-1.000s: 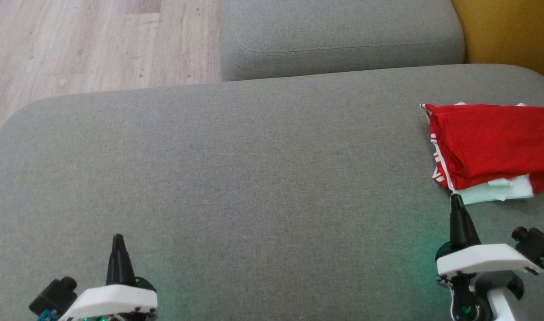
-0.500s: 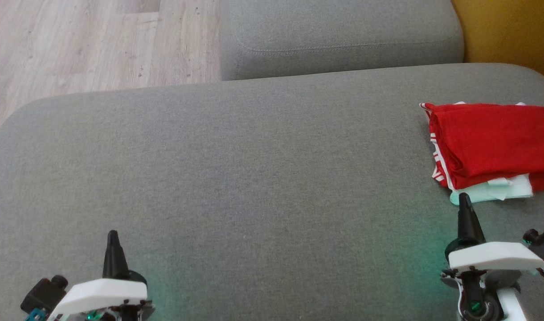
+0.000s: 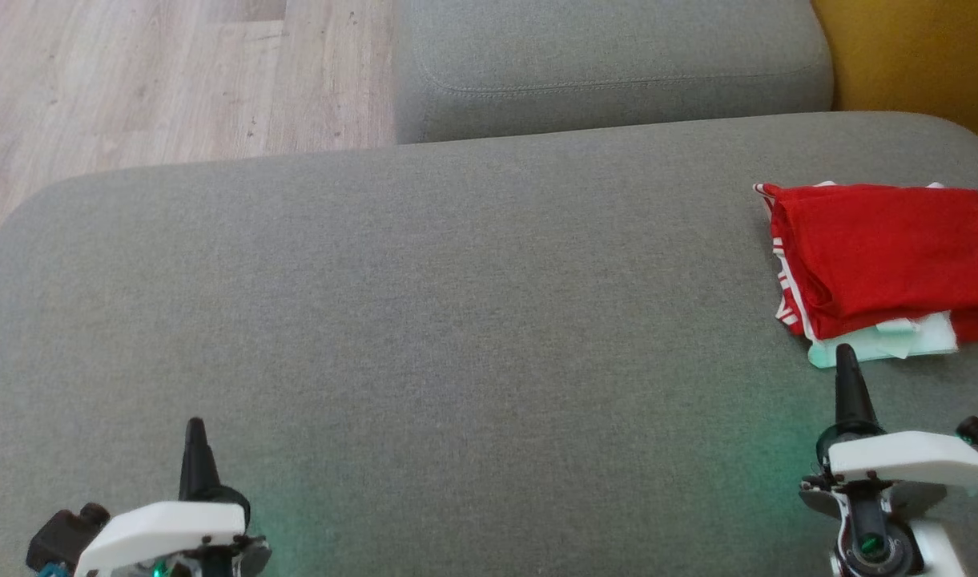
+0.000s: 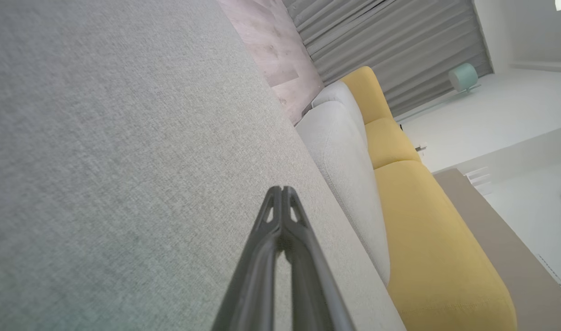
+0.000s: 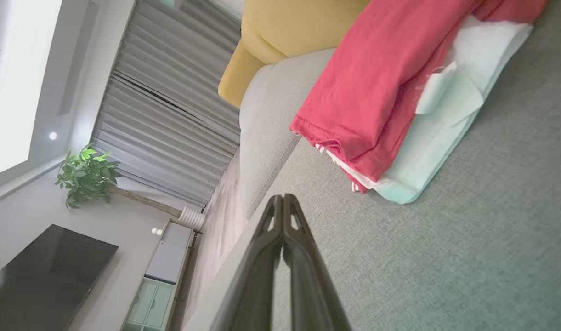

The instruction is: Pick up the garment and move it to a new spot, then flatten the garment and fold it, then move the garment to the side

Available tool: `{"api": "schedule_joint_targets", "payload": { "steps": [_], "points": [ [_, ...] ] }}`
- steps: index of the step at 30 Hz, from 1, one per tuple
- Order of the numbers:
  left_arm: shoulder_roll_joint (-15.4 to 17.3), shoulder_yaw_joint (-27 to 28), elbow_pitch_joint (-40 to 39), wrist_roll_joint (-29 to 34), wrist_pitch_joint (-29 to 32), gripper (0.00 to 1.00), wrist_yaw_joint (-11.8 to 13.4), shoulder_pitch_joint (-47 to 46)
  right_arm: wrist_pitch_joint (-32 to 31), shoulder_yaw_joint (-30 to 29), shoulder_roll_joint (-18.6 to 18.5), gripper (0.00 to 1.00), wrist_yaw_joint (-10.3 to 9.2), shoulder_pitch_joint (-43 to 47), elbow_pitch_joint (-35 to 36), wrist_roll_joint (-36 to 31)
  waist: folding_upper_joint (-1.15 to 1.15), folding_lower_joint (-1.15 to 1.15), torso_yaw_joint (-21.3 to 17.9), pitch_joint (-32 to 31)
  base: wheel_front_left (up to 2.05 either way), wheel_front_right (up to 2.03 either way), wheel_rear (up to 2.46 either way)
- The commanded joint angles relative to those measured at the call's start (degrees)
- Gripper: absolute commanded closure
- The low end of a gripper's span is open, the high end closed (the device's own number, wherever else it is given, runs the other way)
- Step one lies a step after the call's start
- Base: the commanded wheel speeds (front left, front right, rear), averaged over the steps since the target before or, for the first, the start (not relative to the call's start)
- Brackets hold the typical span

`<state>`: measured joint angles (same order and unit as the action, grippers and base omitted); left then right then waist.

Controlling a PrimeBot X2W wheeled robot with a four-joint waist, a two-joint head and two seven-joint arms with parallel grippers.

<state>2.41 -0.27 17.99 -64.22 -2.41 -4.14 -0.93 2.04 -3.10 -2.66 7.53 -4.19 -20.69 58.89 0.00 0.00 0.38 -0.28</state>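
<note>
The garment (image 3: 885, 256) is red with white-striped trim and lies folded at the right edge of the grey cushion (image 3: 424, 320), on top of a pale mint-white piece. In the right wrist view the garment (image 5: 376, 87) lies just beyond my fingertips. My right gripper (image 3: 843, 353) is shut and empty, its tip just in front of the pale piece's near edge. My left gripper (image 3: 194, 425) is shut and empty at the lower left, over bare cushion. In the wrist views the left gripper (image 4: 281, 189) and the right gripper (image 5: 282, 196) each have their fingers pressed together.
A second grey cushion (image 3: 609, 64) lies beyond the big one. Wooden floor (image 3: 136, 80) shows at the upper left and a yellow sofa part (image 3: 913, 56) at the upper right. The cushion's wide middle is bare fabric.
Both grippers have barely moved. The right gripper has shifted slightly right, along the pale piece's near edge. The garment has stayed put.
</note>
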Motion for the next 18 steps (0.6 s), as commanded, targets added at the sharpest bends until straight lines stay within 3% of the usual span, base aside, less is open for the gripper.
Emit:
{"api": "schedule_joint_targets", "payload": {
  "steps": [1, 18],
  "points": [
    [0.3, 1.6, -2.2, -1.1, 0.5, 1.00, -0.6, -3.3, -0.3, 0.4, -0.2, 1.00, -0.03, -2.4, 2.3, 1.4, 0.00, 0.00, 0.0, 0.0, 0.00, 0.00, 0.00],
    [0.3, 3.4, -2.8, -10.3, 3.3, 1.00, -1.6, -4.0, -3.1, -0.9, -0.2, 1.00, -0.03, -2.2, 3.8, 12.2, 0.00, 0.00, -0.1, 0.2, 0.00, 0.00, 0.00]
  ]
}}
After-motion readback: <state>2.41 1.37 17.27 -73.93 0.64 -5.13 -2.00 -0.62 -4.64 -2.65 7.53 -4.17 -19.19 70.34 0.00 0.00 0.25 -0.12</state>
